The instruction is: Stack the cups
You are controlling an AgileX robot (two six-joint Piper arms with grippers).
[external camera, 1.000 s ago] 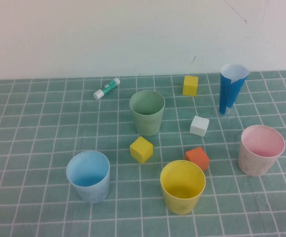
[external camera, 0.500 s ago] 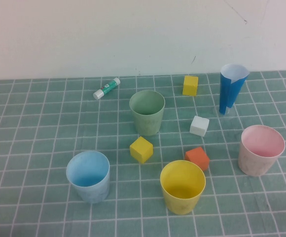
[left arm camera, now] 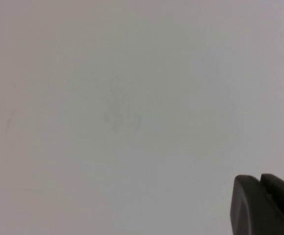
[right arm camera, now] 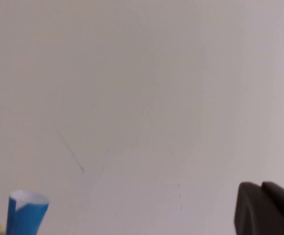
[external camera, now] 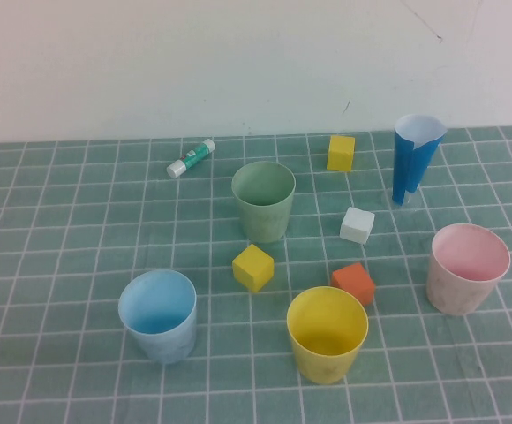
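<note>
Four cups stand apart, unstacked: green cup [external camera: 263,200] at centre, blue cup [external camera: 158,314] lower left, yellow cup [external camera: 327,333] lower centre, pink cup [external camera: 467,268] at right. Stacking not begun; next move calls for reaching one cup. Left gripper [left arm camera: 264,205] and right gripper [right arm camera: 265,209] are closed, empty, facing the wall, absent from the high view.

On counter [external camera: 53,256]: left cup [external camera: 158,315] at front left, front cup [external camera: 327,333] right of it, right cup [external camera: 467,268] well right, back cup [external camera: 263,200] behind centre. Left cube [external camera: 253,267] before back cup; front cube [external camera: 354,283] just behind front cup; mid cube [external camera: 357,225] behind that; back cube [external camera: 341,152] farthest. Stick [external camera: 191,157] behind back cup, leftward; cone [external camera: 414,157] behind right cup.
</note>
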